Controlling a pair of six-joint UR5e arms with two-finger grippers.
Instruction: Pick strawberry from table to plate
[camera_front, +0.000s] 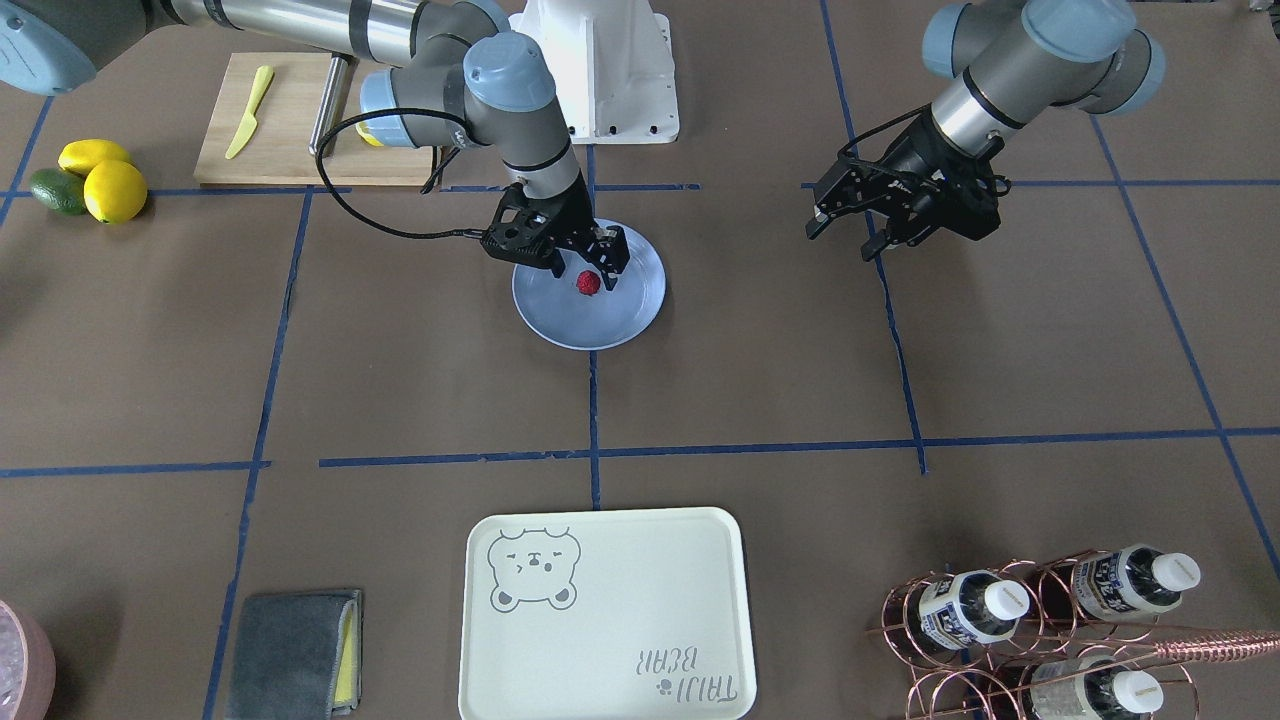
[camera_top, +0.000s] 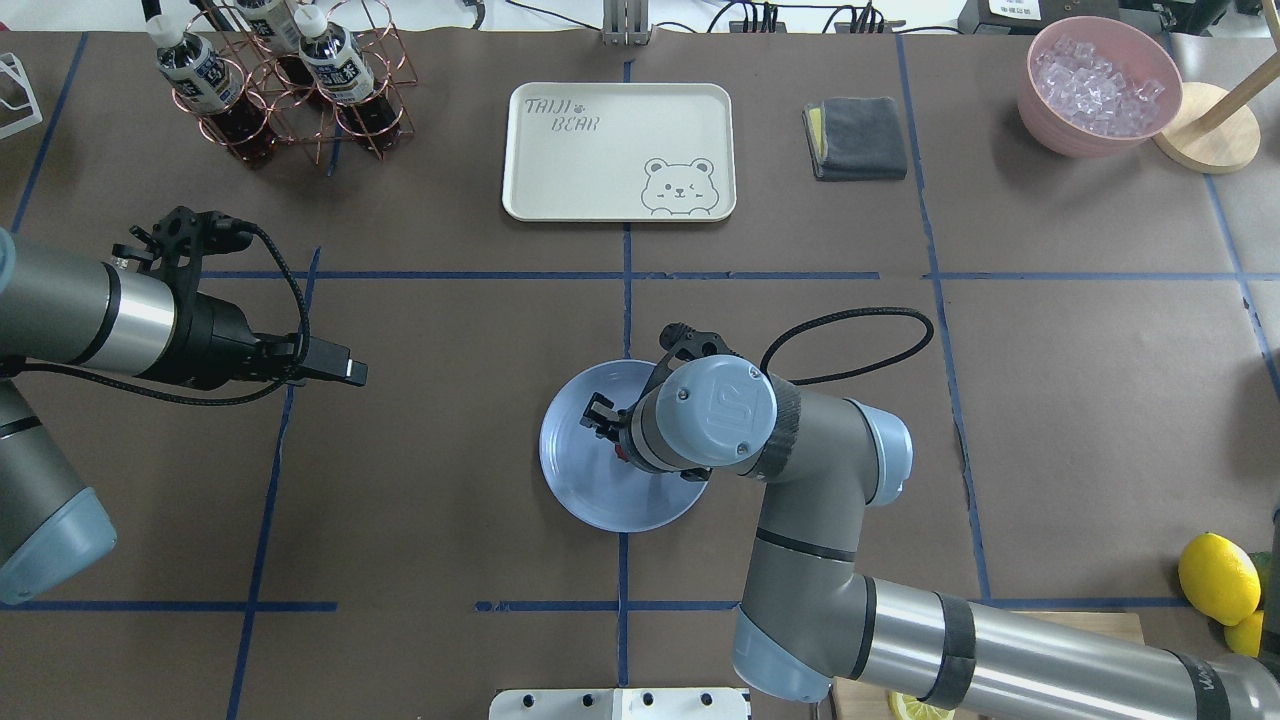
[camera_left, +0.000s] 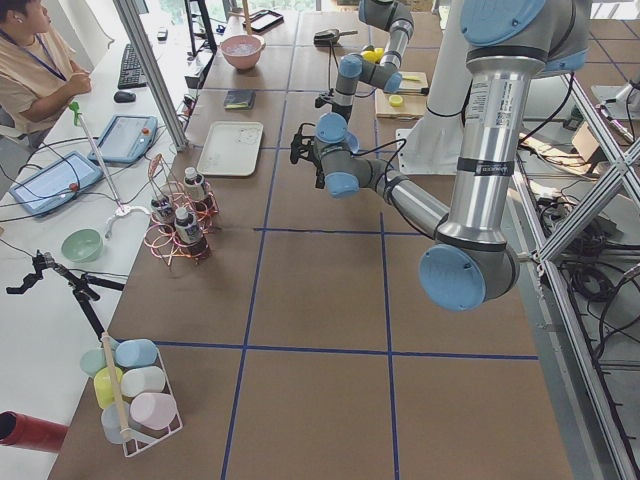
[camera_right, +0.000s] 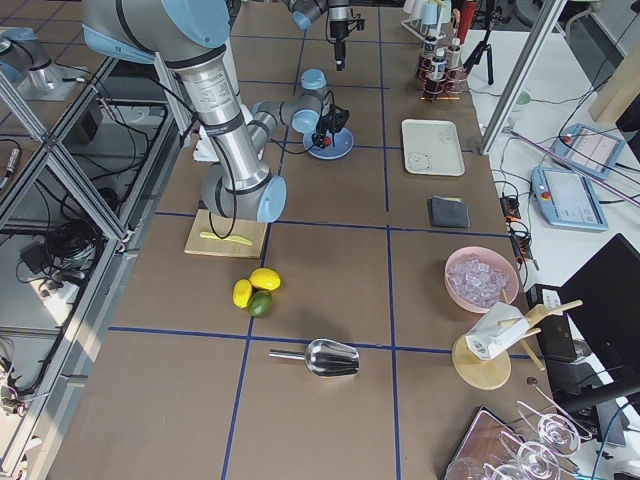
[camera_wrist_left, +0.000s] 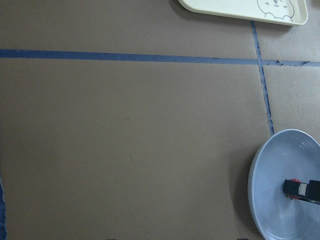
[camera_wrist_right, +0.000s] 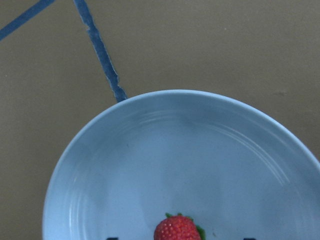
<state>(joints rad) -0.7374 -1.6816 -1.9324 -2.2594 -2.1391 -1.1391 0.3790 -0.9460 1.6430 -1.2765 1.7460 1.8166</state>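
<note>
The small red strawberry lies on the light-blue plate near the middle of the brown table. My right gripper hangs low over the plate, open, with one finger on each side of the berry and a gap between each finger and it. In the right wrist view the strawberry sits at the bottom edge on the plate, the two fingertips wide apart on either side. My left gripper hovers open and empty above bare table, well away from the plate.
A cream bear-print tray lies at the operators' side, with a grey cloth and a copper bottle rack to either side. Lemons and a lime sit beside a cutting board near the robot's base.
</note>
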